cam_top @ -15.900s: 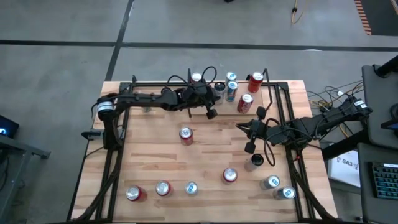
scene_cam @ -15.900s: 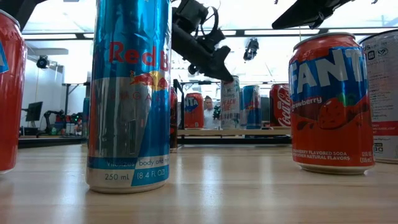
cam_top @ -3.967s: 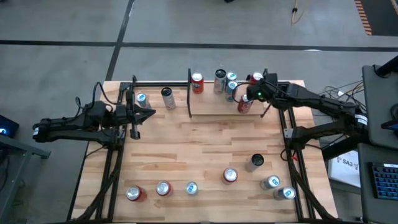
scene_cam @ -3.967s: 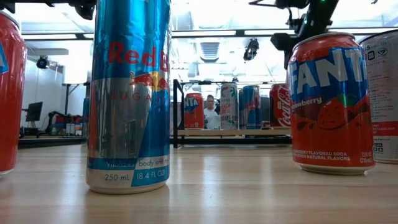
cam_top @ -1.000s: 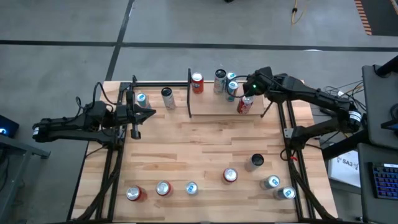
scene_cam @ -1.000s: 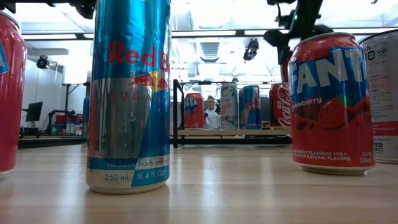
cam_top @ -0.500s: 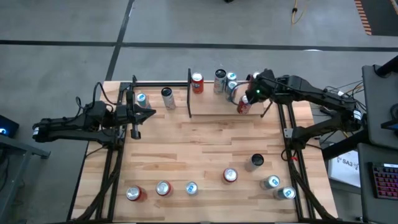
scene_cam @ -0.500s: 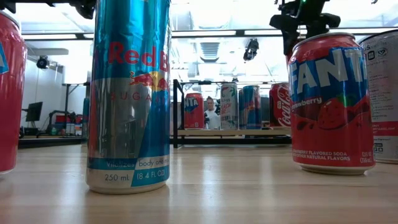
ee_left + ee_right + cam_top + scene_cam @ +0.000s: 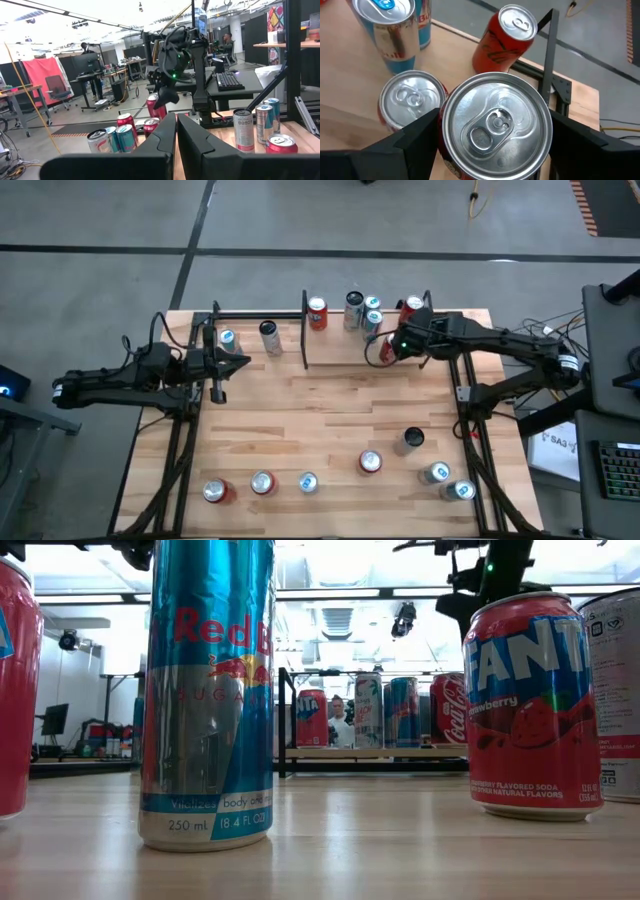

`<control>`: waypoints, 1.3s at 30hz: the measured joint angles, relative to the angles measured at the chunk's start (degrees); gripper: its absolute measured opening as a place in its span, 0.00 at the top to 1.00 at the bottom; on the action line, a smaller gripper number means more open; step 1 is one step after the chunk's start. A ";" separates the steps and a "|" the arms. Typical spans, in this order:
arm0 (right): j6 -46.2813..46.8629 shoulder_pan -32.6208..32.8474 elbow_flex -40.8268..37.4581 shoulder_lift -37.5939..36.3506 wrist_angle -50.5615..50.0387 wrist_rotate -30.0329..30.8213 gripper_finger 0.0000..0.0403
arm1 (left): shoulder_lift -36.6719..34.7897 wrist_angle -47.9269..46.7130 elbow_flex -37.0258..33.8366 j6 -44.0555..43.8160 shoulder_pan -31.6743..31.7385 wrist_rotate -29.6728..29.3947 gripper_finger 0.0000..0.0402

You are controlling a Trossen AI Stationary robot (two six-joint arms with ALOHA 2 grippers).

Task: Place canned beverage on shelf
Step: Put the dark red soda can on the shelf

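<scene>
1. A red can [image 9: 495,122] is clasped between the spread fingers of the right end effector [image 9: 392,346], over the shelf [image 9: 340,348] at its right end.
2. The left end effector [image 9: 222,364] is held fully closed and empty above the bench's [image 9: 320,420] left side.

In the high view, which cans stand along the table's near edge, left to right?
Red can → second red can → blue can → third red can → dark can → two silver-blue cans.

A tall Red Bull can [image 9: 208,690] and a Fanta can [image 9: 531,705] filled the foreground; behind, cans lined the shelf [image 9: 370,752].
</scene>
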 joint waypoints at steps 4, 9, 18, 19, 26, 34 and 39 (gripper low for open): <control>-0.29 0.00 -3.91 0.00 4.33 0.91 0.27 | 0.00 0.00 0.00 0.00 0.01 -0.01 1.00; 0.22 -0.11 -8.45 -0.11 8.85 3.82 0.27 | 0.00 0.00 0.00 0.00 -0.01 -0.01 1.00; 1.03 -0.39 -12.52 -0.28 15.64 7.79 0.27 | 0.00 0.00 0.00 0.00 0.00 -0.01 1.00; 1.22 -0.39 -12.54 -0.28 15.78 7.81 0.27 | 0.00 0.00 0.00 0.00 0.01 0.00 1.00; 3.29 -0.40 -12.52 -0.48 15.92 7.47 0.27 | 0.00 0.00 0.00 0.00 0.01 0.00 1.00; 0.93 -0.38 -11.60 -4.76 10.57 4.81 0.27 | -0.02 -0.28 0.00 0.00 -0.01 0.00 1.00; -1.29 -0.37 -11.52 -9.31 9.96 2.62 0.27 | 0.00 -0.31 0.00 0.22 0.00 -0.01 1.00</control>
